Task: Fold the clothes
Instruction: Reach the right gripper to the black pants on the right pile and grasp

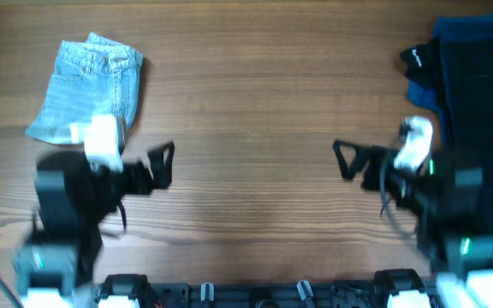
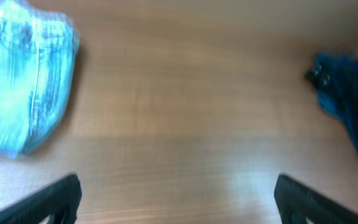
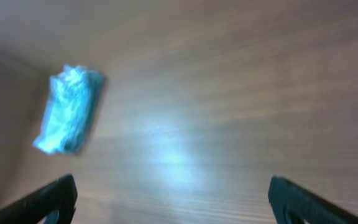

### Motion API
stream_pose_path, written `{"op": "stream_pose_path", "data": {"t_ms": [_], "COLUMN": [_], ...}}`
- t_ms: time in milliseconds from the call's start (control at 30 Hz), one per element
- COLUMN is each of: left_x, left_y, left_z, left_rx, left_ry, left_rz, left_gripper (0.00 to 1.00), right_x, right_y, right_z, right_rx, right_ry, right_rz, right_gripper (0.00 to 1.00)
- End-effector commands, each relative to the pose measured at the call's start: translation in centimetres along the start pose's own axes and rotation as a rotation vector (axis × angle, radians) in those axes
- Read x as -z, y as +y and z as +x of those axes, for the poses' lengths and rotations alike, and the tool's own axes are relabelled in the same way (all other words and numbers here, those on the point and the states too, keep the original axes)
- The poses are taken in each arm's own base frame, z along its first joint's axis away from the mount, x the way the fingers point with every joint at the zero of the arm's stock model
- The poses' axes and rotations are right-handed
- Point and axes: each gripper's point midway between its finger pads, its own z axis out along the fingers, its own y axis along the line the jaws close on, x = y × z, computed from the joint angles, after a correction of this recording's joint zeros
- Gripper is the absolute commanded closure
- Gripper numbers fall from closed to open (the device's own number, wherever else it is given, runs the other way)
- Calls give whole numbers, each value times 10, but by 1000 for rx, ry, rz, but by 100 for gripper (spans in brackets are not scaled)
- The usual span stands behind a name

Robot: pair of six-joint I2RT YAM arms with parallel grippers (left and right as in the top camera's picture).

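Note:
Folded light-blue denim shorts lie at the far left of the wooden table; they also show in the left wrist view and small in the right wrist view. A pile of dark navy and blue clothes sits at the far right, its edge in the left wrist view. My left gripper is open and empty, right of the shorts, its fingers showing in its wrist view. My right gripper is open and empty, left of the dark pile, its fingers showing in its wrist view.
Bare wood tabletop lies between the two grippers. The arm bases and a black rail run along the near edge.

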Motion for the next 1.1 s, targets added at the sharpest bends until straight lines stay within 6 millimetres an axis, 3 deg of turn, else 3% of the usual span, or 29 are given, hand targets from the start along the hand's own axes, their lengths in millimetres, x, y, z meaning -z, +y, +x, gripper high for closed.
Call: {"op": "stream_pose_path", "data": {"t_ms": [0,67,167,267,333,433,467,567,600,667,733,1000,1067], "left_x": [-10,-22,-39,-54,-57,-56,-56,-56,-56,-56,-56,-56,-56], "left_y": [-4,-3,2,7,5,4,4,4,4,4,4,4,4], "left_z": [-41,-49,-51,-43,-42,-42,-42,-42,-42,-42,-41,-41,-41], "left_rx": [44,79,104,115,122,122,122,122,122,123,127,127,126], "left_ry": [153,284,377,431,443,441,441,440,439,438,444,444,443], "left_rz": [-45,-72,-91,-102,-82,-82,-82,-82,-81,-81,-83,-83,-82], "left_gripper": [0,0,0,0,0,0,0,0,0,0,0,0,0], "right_x": [-22,-37,-55,-63,-64,-64,-64,-68,-70,-80,-90,-134,-138], "right_y": [-13,-17,-23,-55,-98,-153,-186,-247,-259,-307,-329,-369,-374], "right_z": [-40,-57,-84,-123,-154,-171,-180,-194,-196,-193,-185,-160,-153], "right_rx": [90,138,200,138,40,-78,-130,-203,-227,-297,-318,-309,-315], "right_ry": [154,269,305,241,172,120,88,21,4,-18,-10,43,58], "right_rz": [170,228,265,376,443,512,545,597,607,640,652,656,661], "right_gripper": [0,0,0,0,0,0,0,3,4,7,8,8,16]}}
